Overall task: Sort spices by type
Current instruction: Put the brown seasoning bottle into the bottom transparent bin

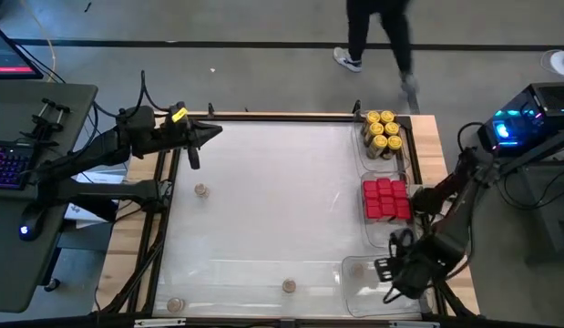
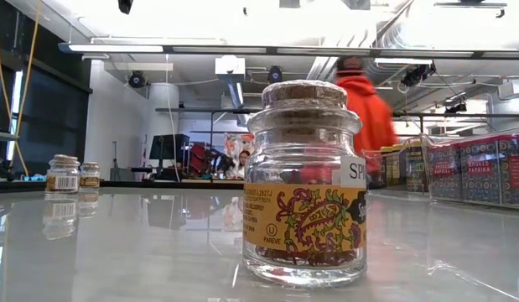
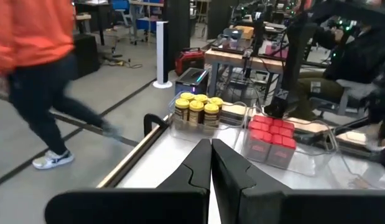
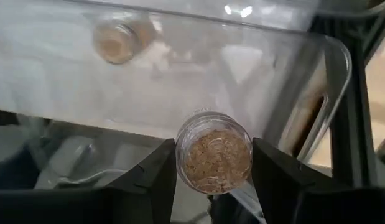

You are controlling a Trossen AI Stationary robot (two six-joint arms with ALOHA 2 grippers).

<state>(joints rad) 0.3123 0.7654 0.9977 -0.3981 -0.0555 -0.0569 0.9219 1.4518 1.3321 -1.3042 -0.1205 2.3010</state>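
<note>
Cork-topped jar (image 4: 216, 158) upright between fingers (image 4: 156, 177)

Yellow lids on brown-bodied jars (image 1: 383, 130) at the far right of the table. Bright red tins (image 1: 385, 199) just nearer, labels dark with pale lettering in the low view. Clear glass jar (image 2: 304, 186) with a brownish-grey cork top, its label orange-yellow with a swirling red and dark-green pattern. Same cork tone on the jar (image 4: 214, 159) between the black fingers of the right gripper (image 4: 213, 175). Pale, glossy white table (image 1: 272, 210) edged in light wood. Black left gripper (image 3: 211, 163) with a yellow tag on its arm. Person (image 3: 37, 50) in an orange top, dark trousers, white shoes.
</note>
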